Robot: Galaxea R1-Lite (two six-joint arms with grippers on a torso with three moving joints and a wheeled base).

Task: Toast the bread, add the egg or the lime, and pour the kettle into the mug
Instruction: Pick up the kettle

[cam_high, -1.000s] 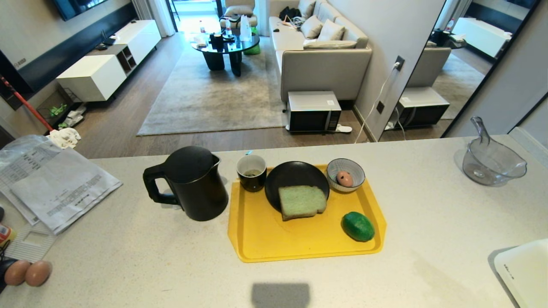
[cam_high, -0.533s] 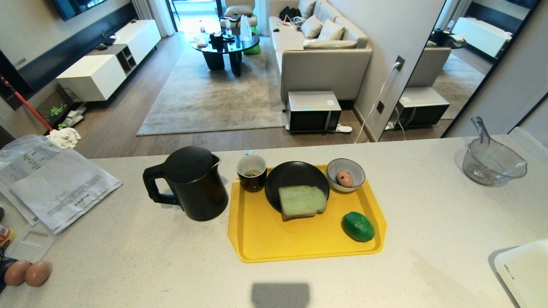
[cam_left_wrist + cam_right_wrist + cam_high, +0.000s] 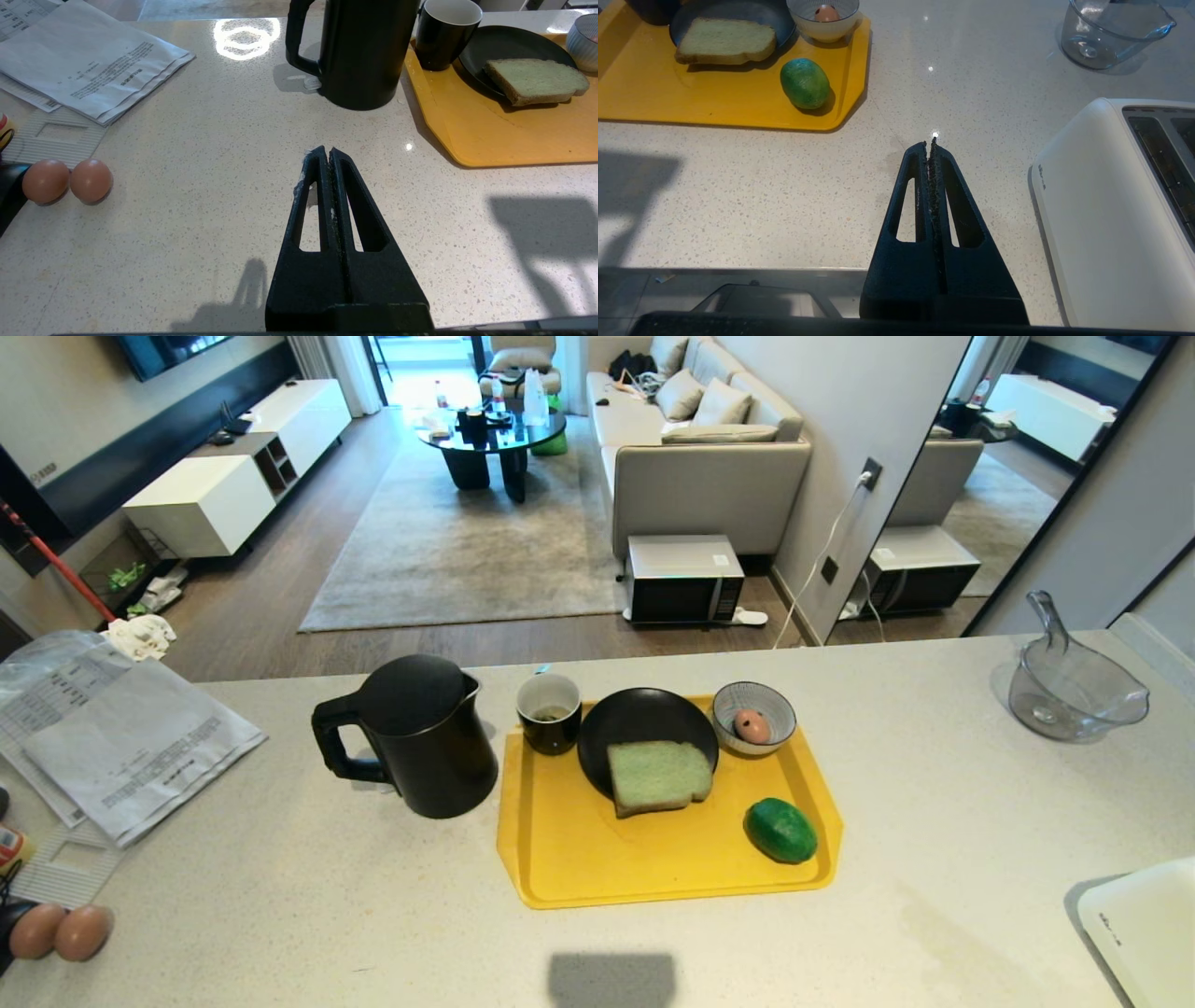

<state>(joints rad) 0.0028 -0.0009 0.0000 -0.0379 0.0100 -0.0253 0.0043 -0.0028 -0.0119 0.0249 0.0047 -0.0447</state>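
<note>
Nothing moved on the counter (image 3: 280,896) — left gripper (image 3: 329,151) fingers pressed together, empty, right gripper (image 3: 930,145) likewise.

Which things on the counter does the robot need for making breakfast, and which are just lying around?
Needed: the bread on the black plate, lime, egg in the patterned bowl, kettle, mug, white toaster.

Just lying around: papers, two loose eggs, clear glass jug.
</note>
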